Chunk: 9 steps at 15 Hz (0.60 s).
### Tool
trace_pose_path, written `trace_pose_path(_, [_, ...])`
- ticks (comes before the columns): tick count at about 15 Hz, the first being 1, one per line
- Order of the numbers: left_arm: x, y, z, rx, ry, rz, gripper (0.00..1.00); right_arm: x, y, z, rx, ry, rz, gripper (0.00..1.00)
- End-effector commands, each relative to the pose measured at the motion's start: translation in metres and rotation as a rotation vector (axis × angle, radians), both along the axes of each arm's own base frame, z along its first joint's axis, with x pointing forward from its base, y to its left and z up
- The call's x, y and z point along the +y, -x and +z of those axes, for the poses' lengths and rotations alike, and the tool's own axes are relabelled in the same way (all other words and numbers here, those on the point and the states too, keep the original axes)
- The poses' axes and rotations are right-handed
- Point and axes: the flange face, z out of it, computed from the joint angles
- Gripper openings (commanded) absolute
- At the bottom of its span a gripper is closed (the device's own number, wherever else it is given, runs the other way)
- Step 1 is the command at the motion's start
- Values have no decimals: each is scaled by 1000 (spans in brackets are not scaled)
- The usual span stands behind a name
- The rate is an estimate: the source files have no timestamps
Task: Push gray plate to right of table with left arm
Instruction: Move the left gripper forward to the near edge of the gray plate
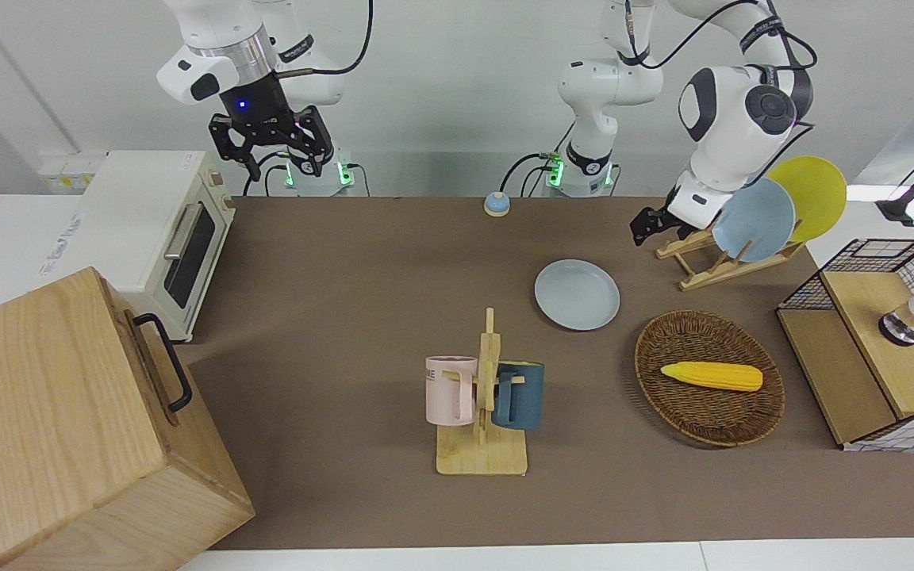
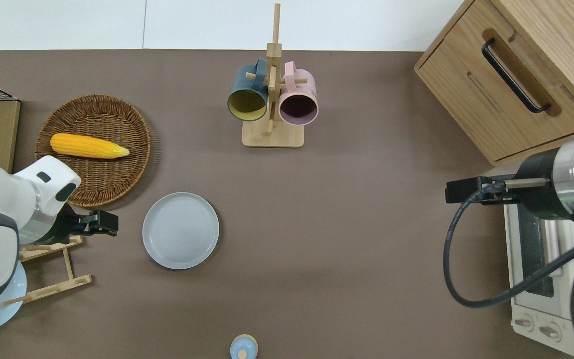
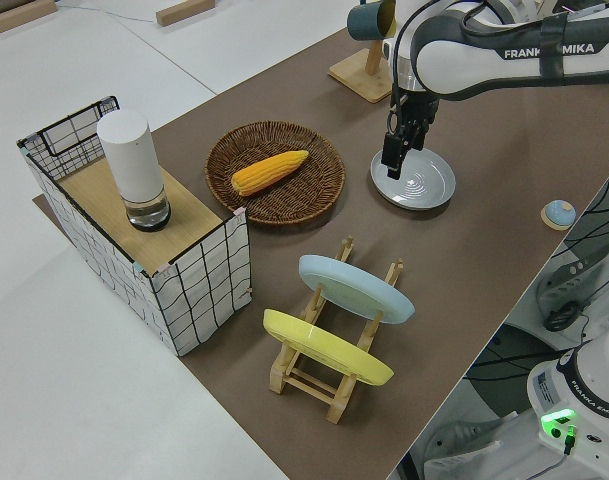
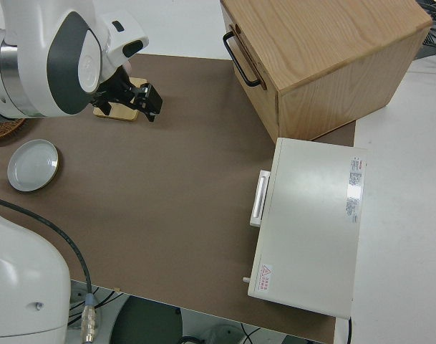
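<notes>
The gray plate (image 1: 577,294) (image 2: 181,230) (image 3: 414,178) (image 4: 33,165) lies flat on the brown table (image 1: 346,277), between the mug tree and the robots. My left gripper (image 1: 641,228) (image 2: 110,223) (image 3: 392,168) points down, open with nothing in it. It hangs over the table between the wooden plate rack (image 2: 50,267) and the gray plate. A short gap separates it from the plate's rim on the left arm's end. My right gripper (image 1: 270,155) is parked, fingers spread open.
A wicker basket (image 2: 122,164) holding a corn cob (image 2: 87,145) sits just farther from the robots than the left gripper. The rack holds a sky-blue plate (image 1: 752,220) and a yellow plate (image 1: 810,194). Mug tree (image 2: 271,99), wooden cabinet (image 2: 516,75), toaster oven (image 1: 155,230), small blue knob (image 2: 243,347).
</notes>
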Motion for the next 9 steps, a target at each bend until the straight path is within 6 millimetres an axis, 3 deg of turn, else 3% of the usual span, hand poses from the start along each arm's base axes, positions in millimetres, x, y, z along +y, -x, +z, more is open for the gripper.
trace_pose_path(1, [-2,6,-30,-10,9,-4,993,-1,-1,3,0,-18,-4,996])
trace_pose_path(4, [-13,-1,-65,14,11,-11,993,-1,-1,3,0,-18,-4,996])
trace_pose_path(9, [-19,3,-92,1,22,-7,989,-1,-1,3,0,-18,-4,996])
